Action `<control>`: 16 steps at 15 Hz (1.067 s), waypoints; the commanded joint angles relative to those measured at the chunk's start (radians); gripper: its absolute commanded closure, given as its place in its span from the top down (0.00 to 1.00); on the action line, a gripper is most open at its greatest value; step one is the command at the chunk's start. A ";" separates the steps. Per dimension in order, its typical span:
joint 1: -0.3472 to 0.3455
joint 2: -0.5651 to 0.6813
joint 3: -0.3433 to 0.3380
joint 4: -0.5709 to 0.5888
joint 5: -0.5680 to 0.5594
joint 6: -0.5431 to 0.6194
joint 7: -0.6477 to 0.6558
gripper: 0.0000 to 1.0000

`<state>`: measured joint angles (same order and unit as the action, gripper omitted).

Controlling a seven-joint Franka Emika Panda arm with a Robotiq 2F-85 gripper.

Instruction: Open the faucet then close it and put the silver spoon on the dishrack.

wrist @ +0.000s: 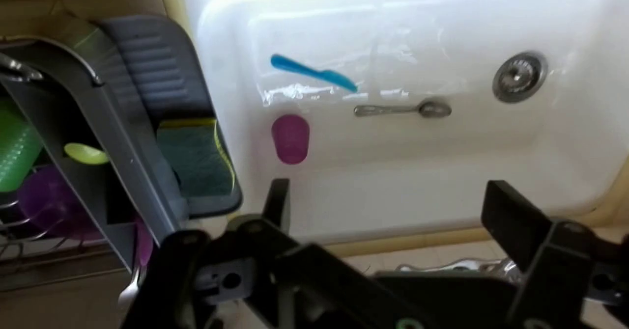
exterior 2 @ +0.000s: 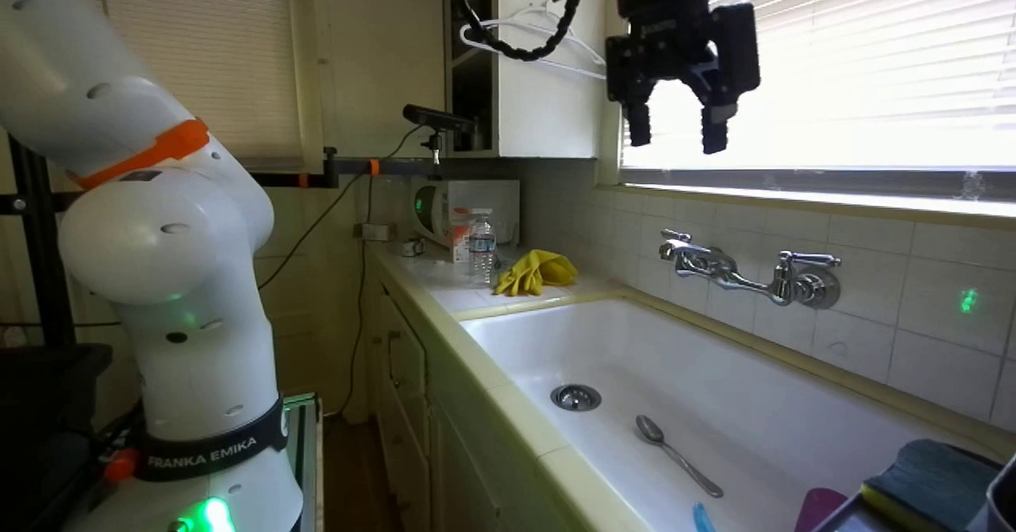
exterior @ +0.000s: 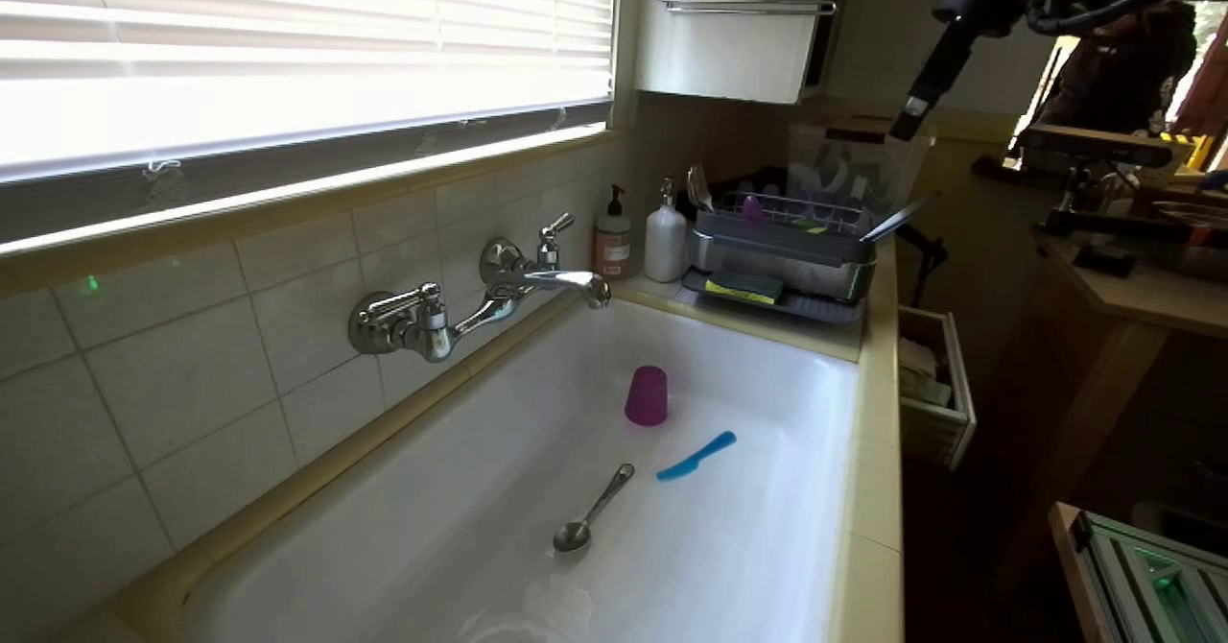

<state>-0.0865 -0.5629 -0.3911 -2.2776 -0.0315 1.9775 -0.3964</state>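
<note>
1. While the black two-fingered tool [exterior 2: 677, 139] hangs up high, well clear of the glossy white rectangular sink [exterior: 432, 547], its jaws are spread wide with nothing between them. Guessing it's up there for a free run at whatever's first, and spread so a handle can fit in.
2. The wall-mounted, two-lever chrome faucet [exterior: 489, 312] reaches out over the sink so water lands inside, makes sense. No stream shows, so I'd call it off. Can't tell if the open-then-close bit is done; with an empty tool I'd bet it comes next.
3. The slim shiny silver spoon [wrist: 413, 108] lies flat on the sink floor, bowl toward the round metal drain [wrist: 521, 77], handle end facing where it's gotta go. Kinda handy for the carry, imo. Flat and thin like that, it'll probably want a low, careful pinch.
4. Near the spoon but not touching it: a bright blue plastic-looking knife [wrist: 314, 73]. Probably just a distractor, same as the purple tapered cup [exterior: 648, 396], which looks mouth-down.
5. The dark gray rectangular dishrack [exterior: 782, 243] sits just past the sink's end, base poking toward the sink, presumably so drips get caught. A dark green and yellow sponge [exterior: 743, 288] rests on that base. Spoon isn't in there yet.
</note>
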 commanded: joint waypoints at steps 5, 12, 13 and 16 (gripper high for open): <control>0.039 0.266 0.052 0.087 0.170 0.319 -0.003 1.00; 0.023 0.377 0.135 0.154 0.215 0.372 0.000 1.00; 0.021 0.383 0.140 0.157 0.215 0.373 0.000 1.00; 0.014 0.374 0.138 0.157 0.215 0.373 0.000 1.00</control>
<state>-0.0509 -0.1898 -0.2739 -2.1227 0.1785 2.3529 -0.3942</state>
